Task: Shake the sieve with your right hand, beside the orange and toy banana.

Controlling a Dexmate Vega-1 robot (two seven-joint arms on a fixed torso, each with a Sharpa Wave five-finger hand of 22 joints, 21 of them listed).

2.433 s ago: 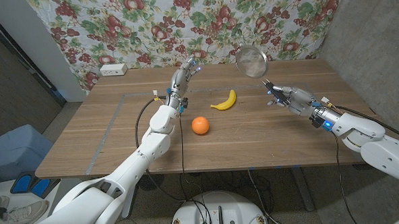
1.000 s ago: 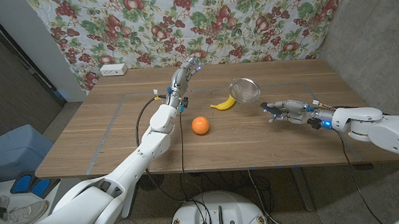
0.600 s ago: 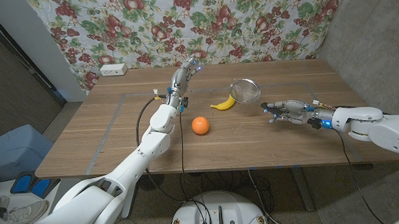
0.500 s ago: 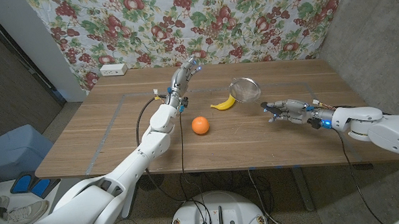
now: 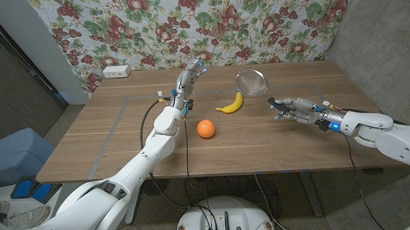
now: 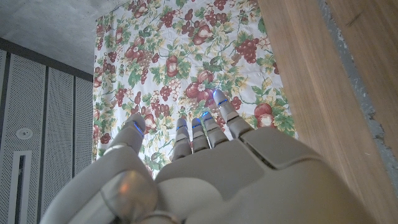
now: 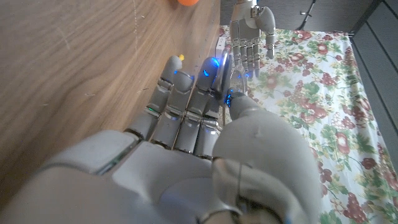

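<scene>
Steel mesh sieve (image 5: 252, 82) hangs above the bench (image 5: 109, 140) just right of the banana (image 5: 231, 104), its handle clamped in your right robot hand (image 5: 293, 107). Shake in short strokes, grip firm, clear of the orange (image 5: 205, 129).

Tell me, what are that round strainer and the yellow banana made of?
The sieve, held up by the right hand, looks like shiny metal: a silvery rim around fine grey mesh. The banana looks like smooth plastic, evenly yellow without spots, though that's a guess.
</scene>
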